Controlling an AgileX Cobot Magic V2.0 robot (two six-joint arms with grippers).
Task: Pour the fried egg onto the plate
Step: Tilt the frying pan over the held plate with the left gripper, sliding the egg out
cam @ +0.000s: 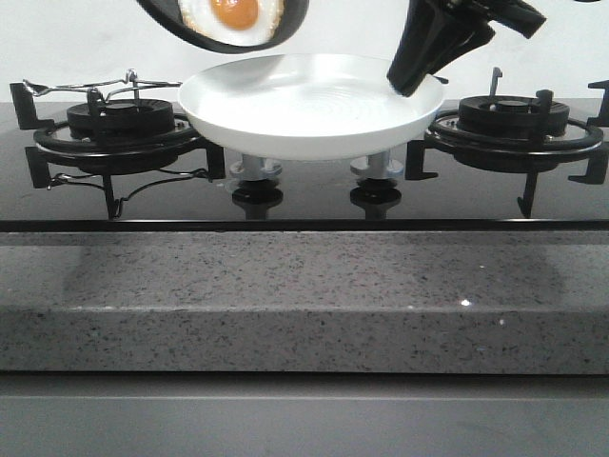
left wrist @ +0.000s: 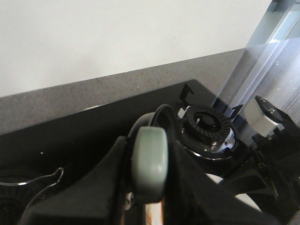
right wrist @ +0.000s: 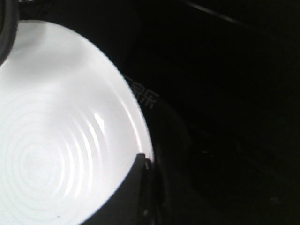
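The fried egg (cam: pixel 233 17), yolk side showing, lies in a black frying pan (cam: pixel 171 21) that is tilted steeply at the top of the front view, just above the far left rim of the plate (cam: pixel 304 105). The white plate hangs above the middle of the stove. My right gripper (cam: pixel 416 78) is shut on its right rim; in the right wrist view one dark finger (right wrist: pixel 131 197) lies over the plate (right wrist: pixel 56 140) edge. My left gripper (left wrist: pixel 149 187) is shut on the pan's grey-green handle (left wrist: pixel 150 159). The egg is hidden in both wrist views.
Black gas burners stand left (cam: pixel 119 119) and right (cam: pixel 514 114) of the plate, with two knobs (cam: pixel 257 169) below it. A thin wire rack (cam: pixel 86 88) lies on the left burner. The speckled granite counter edge (cam: pixel 304 295) runs across the front.
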